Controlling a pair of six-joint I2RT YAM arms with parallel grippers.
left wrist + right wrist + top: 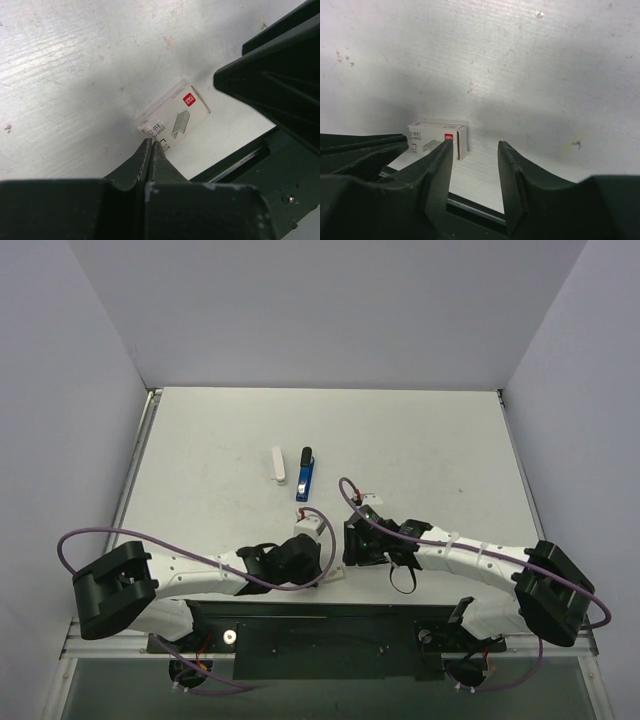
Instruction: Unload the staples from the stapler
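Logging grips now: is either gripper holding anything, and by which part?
Nothing is held. The left gripper is shut empty near the small white box; the right gripper is open and empty.

One stapler (304, 480), one stick of staples (278, 465), one staple box (175, 117)
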